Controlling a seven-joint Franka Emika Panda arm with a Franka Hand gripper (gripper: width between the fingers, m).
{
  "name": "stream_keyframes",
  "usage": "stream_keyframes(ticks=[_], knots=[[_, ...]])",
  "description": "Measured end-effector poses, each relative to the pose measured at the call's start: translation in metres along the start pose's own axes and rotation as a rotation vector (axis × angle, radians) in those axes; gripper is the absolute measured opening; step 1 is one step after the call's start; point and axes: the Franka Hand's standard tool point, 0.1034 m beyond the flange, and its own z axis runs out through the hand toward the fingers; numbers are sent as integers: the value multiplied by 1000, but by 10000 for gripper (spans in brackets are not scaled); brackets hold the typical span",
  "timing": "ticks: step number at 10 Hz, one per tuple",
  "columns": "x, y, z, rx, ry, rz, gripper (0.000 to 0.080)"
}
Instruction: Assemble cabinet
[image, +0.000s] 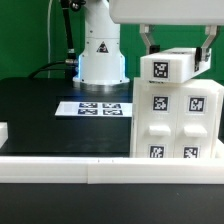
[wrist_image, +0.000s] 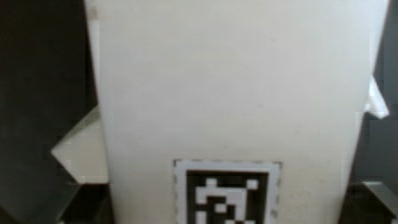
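A white rail (image: 60, 172) is running along the front edge of the black table (image: 40, 125), nearest the exterior camera and well below the pincer (image: 178, 60). Straight under the pincer, the cabinet (image: 175, 115) is standing upright just behind that rail, its tagged panels facing the camera. Its upper tagged section is sitting between the two fingers (image: 148, 42), one on each flank. The fingers are standing wide apart around it, but I cannot tell whether they are pressing on it.

From the wrist, the cabinet (wrist_image: 231, 90) is filling nearly the whole picture as a plain white face, with one tag (wrist_image: 226, 192) showing at its edge, so little else is visible there.

Off to the pincer's side, toward the exterior view's left, the marker board (image: 95, 107) is lying flat on the table, apart from the cabinet. Behind it the arm's white base (image: 100, 55) is rising. A small white piece (image: 3, 130), cut off by the frame, is lying far from the pincer at the exterior view's left edge.
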Motion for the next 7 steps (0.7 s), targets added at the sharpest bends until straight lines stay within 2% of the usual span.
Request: stream_keyframes(ticks=[2, 7], knots=[[0, -2, 0, 10, 8, 163, 560], [-4, -7, 1, 13, 5, 495, 560]])
